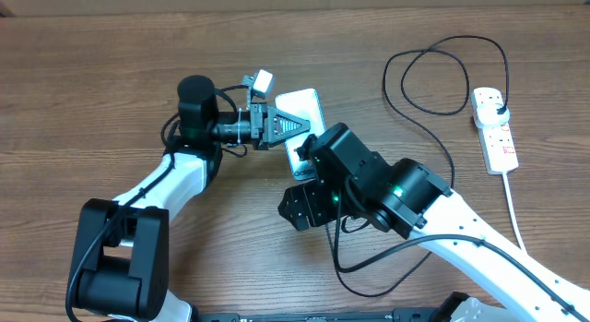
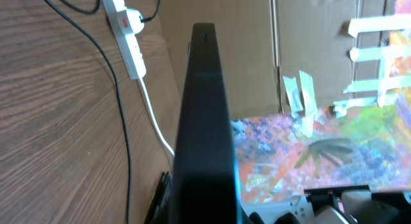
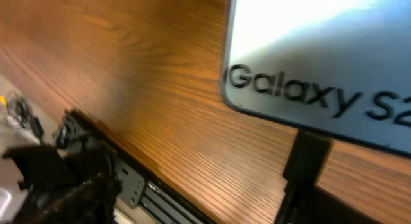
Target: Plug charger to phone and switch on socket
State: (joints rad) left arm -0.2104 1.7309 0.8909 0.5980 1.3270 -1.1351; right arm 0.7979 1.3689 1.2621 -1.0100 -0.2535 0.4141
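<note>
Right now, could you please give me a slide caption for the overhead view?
Both arms meet at the phone in the centre; the black charger loops leftward from the white socket at right.

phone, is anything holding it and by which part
The left tool appears to clamp the phone by one long side edge; whether the right tool holds anything cannot be told.

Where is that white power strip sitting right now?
In the overhead view, the white power strip lies on the table at the robot's far right, with the black cable looping just to its left.
</note>
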